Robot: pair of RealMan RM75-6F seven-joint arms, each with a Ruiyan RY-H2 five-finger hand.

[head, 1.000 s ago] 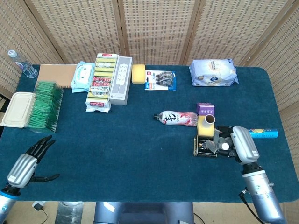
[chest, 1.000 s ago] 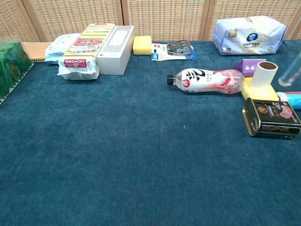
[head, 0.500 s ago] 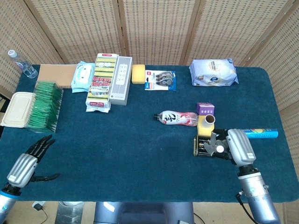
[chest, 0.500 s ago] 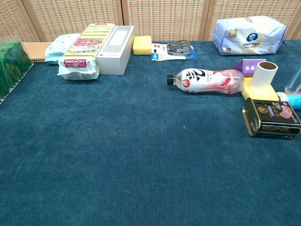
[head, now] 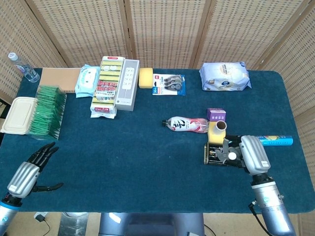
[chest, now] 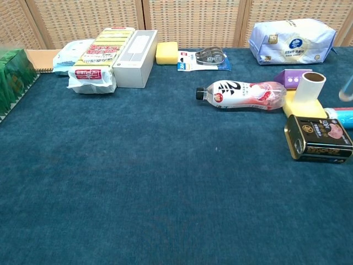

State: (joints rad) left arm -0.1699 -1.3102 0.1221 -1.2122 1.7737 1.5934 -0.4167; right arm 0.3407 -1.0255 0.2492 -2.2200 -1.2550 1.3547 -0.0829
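Observation:
My right hand [head: 246, 153] hovers near the table's front right, its fingers [head: 229, 155] reaching over a black tin [head: 212, 154] that lies on its side. In the chest view the tin [chest: 319, 144] lies free on the cloth, and only the blurred, clear end of the held object shows at the right edge, well above it. The hand holds a grey and clear object with a round white part. Just behind the tin stand a yellow block with a cardboard tube [head: 217, 131] and a lying bottle [head: 186, 125]. My left hand [head: 28, 172] hovers at the near left table edge, fingers spread and empty.
A blue tube [head: 278, 141] lies right of the hand and a purple box [head: 216, 114] sits behind the yellow block. At the back are a wipes pack [head: 225, 75], a tape packet [head: 169, 84], a sponge [head: 145, 77] and boxes [head: 118, 83]. Green packets [head: 45, 110] lie at the left.
My right hand has stayed nearly in place over the tin. The tin and my left hand have not moved.

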